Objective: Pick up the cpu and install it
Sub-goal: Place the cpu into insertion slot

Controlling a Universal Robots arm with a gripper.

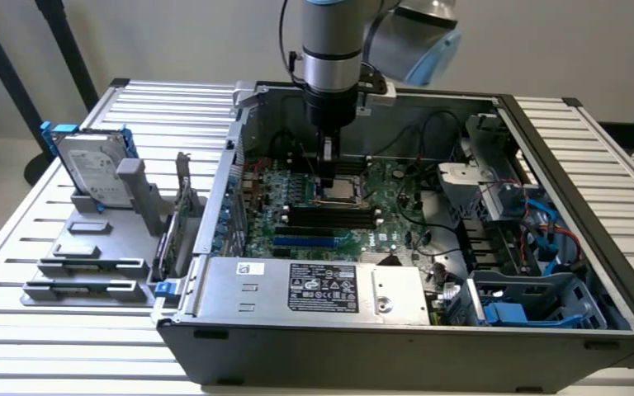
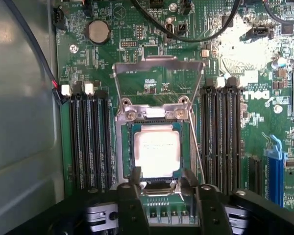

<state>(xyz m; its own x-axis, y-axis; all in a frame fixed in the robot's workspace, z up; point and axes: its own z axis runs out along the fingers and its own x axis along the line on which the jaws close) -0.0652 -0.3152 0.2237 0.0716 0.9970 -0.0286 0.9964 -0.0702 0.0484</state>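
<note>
The cpu (image 2: 157,149), a small square chip with a bright silver top, lies level in the motherboard socket (image 2: 122,147). The socket's metal load plate (image 2: 158,76) is swung open beyond it. My gripper (image 2: 161,176) is down at the socket, and its two dark fingertips (image 2: 136,174) are by the chip's two nearest corners, not yet shut on it. In the exterior view the gripper (image 1: 326,188) reaches straight down into the open computer case (image 1: 405,338), onto the green motherboard (image 1: 295,219).
Black memory slots (image 2: 88,142) flank the socket on both sides, with a blue slot (image 2: 274,171) further out. Cables (image 2: 196,29) cross the board. A big silver box with a black label (image 1: 311,289) fills the case front. A hard drive in a blue frame (image 1: 92,169) stands on a grey rack at the exterior view's left.
</note>
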